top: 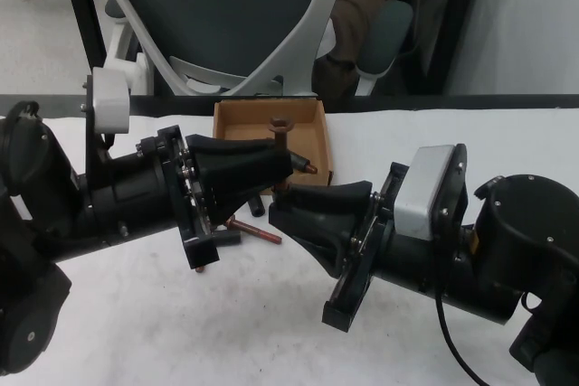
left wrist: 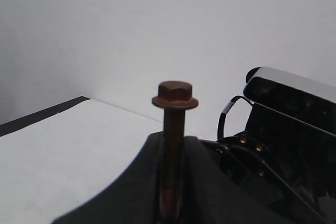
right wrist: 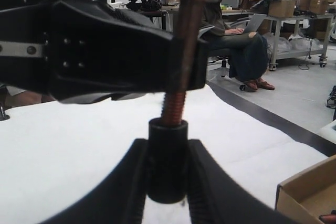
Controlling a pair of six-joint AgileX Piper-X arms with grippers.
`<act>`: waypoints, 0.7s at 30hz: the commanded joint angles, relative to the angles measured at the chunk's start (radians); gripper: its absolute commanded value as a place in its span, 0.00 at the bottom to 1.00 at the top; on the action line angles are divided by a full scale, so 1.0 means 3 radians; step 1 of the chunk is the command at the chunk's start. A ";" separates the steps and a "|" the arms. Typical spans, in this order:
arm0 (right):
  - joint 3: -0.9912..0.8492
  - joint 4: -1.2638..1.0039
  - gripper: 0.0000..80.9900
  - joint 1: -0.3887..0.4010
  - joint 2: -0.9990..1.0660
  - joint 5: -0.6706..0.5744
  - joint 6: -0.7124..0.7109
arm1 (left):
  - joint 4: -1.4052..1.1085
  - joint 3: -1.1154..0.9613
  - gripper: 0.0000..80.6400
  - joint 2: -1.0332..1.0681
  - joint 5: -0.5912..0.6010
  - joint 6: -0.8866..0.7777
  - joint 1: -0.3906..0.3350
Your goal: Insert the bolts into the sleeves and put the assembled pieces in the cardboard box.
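Note:
My left gripper (top: 288, 162) is shut on a rusty bolt (left wrist: 174, 100), held upright with its hex head (top: 280, 122) on top. My right gripper (top: 276, 201) is shut on a black sleeve (right wrist: 167, 161) directly beneath it. In the right wrist view the bolt's threaded end (right wrist: 173, 106) meets the sleeve's top opening, and the left gripper's fingers (right wrist: 105, 51) clamp the shank above. Both grippers meet just in front of the cardboard box (top: 240, 124).
A loose bolt (top: 258, 232) and a loose black sleeve (top: 256, 205) lie on the white bench under the grippers. Something copper-coloured (top: 308, 168) shows inside the box. An office chair (top: 244, 6) stands beyond the bench's far edge.

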 commanded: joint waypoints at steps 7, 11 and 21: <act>-0.0009 -0.0281 0.00 -0.0007 -0.0020 -0.0029 0.0109 | -0.0081 -0.0005 0.01 -0.0024 0.0101 0.0105 -0.0007; -0.0009 -0.0288 0.00 -0.0007 -0.0020 -0.0029 0.0109 | -0.0081 -0.0005 0.01 -0.0024 0.0102 0.0105 -0.0007; -0.0009 -0.0287 0.00 -0.0007 -0.0020 -0.0029 0.0152 | -0.0047 -0.0005 0.57 -0.0024 0.0114 0.0097 -0.0007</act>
